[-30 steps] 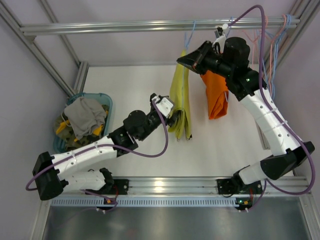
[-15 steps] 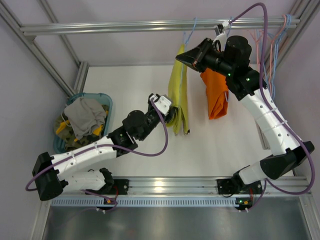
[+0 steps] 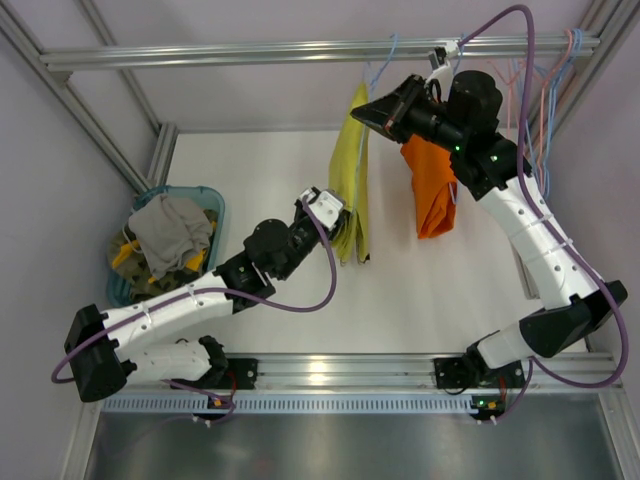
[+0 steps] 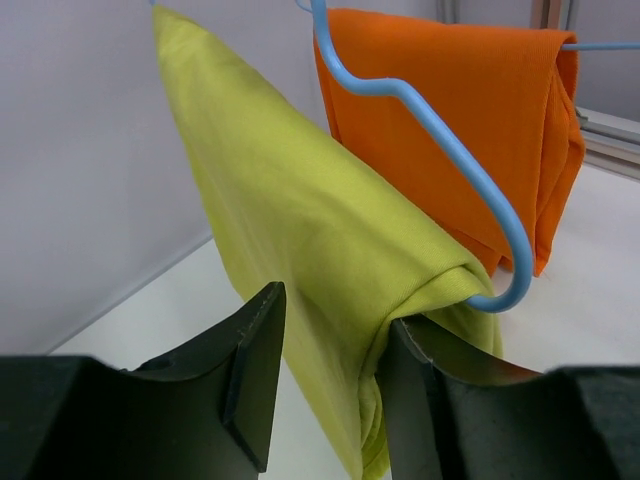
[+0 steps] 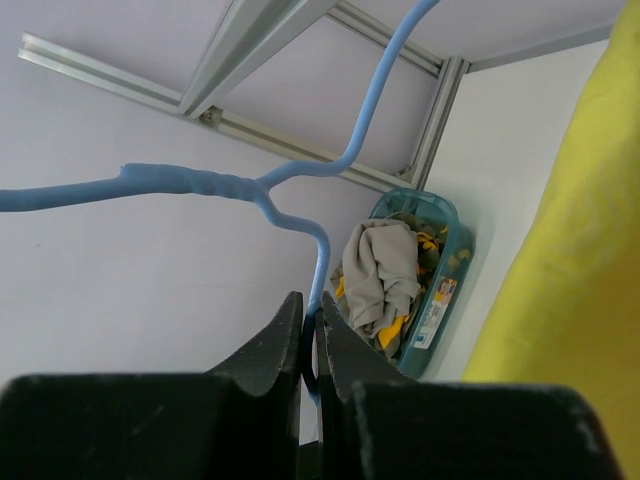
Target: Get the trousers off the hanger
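The mustard trousers (image 3: 350,170) are hanging folded over the lower bar of the blue hanger (image 4: 450,140), above the white table (image 3: 260,170), and they are slanting from the top rail (image 3: 250,52) down toward the left arm. The left pincer (image 3: 342,235) is closing on them near their lower end. In the left wrist view its two dark fingers (image 4: 250,370) are standing on either side of the bunched cloth, which is filling only part of the space between them, and the curved end of the hanger is poking out just beside the right-hand finger. The right pincer (image 3: 365,112) is reaching up near the rail. From its own camera the two fingers (image 5: 280,350) are lying almost together, and they are pinching the thin blue wire of the hanger between them (only a narrow slit is showing there). The orange trousers (image 3: 432,195) are hanging just beside the mustard pair, on the side of the right arm, and the wrist of that arm is covering their upper part in the top view. They are not touching either pincer. At the far left of the table a teal basket (image 3: 190,189) is sitting, well apart from both garments, with grey and yellow cloth lying inside it.
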You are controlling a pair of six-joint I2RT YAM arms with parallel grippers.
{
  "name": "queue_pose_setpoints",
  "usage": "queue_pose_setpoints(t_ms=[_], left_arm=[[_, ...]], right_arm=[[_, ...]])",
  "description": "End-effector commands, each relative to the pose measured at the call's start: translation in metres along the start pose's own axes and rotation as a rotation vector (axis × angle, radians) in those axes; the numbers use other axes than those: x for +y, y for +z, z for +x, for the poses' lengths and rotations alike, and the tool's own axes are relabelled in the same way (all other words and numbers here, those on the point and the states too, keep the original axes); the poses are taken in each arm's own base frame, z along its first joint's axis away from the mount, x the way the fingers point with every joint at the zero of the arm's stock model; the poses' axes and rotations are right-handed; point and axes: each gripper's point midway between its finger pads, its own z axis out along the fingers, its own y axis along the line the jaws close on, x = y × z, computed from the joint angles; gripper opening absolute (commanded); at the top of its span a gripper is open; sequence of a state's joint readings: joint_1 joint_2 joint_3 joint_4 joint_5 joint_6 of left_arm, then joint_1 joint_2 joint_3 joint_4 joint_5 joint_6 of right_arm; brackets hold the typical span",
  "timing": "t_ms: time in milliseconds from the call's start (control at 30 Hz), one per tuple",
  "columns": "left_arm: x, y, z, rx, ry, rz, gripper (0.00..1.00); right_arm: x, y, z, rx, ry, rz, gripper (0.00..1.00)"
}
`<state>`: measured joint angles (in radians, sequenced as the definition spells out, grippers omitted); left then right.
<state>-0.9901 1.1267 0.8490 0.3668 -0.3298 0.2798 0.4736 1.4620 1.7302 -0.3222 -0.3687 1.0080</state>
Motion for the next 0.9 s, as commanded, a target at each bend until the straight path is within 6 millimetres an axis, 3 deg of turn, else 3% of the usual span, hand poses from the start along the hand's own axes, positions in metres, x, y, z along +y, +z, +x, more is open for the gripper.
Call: queue_pose_setpoints(t_ms=[0, 200, 367, 400, 533, 700, 733, 867], left_arm=[[0.014, 0.004, -0.026, -0.085, -0.011, -0.050, 0.45], [0.012, 0.011, -0.016, -0.055, 0.003, -0.059, 0.37], [0.015, 0.019, -0.019, -0.054, -0.010, -0.074, 0.06], [0.016, 0.020, -0.026, -0.069, -0.020, -0.077, 0.00], [0.023, 0.017, -0.052, -0.122, -0.061, -0.086, 0.00], [0.031, 0.009, -0.090, -0.172, -0.097, -0.073, 0.00], [0.037, 0.006, -0.105, -0.198, -0.105, -0.082, 0.00], [0.046, -0.003, -0.127, -0.231, -0.087, -0.090, 0.00]], right_arm=[[0.079, -0.030, -0.028, -0.093, -0.080, -0.242, 0.00], [0.080, -0.031, -0.024, -0.078, -0.067, -0.253, 0.00], [0.075, -0.029, -0.017, -0.056, -0.058, -0.244, 0.00], [0.073, -0.028, -0.016, -0.053, -0.057, -0.242, 0.00], [0.062, -0.022, -0.010, -0.037, -0.067, -0.229, 0.00], [0.027, -0.012, 0.005, 0.004, -0.077, -0.178, 0.00], [0.023, -0.012, 0.006, 0.008, -0.082, -0.174, 0.00], [0.007, -0.009, 0.008, 0.008, -0.099, -0.142, 0.00]])
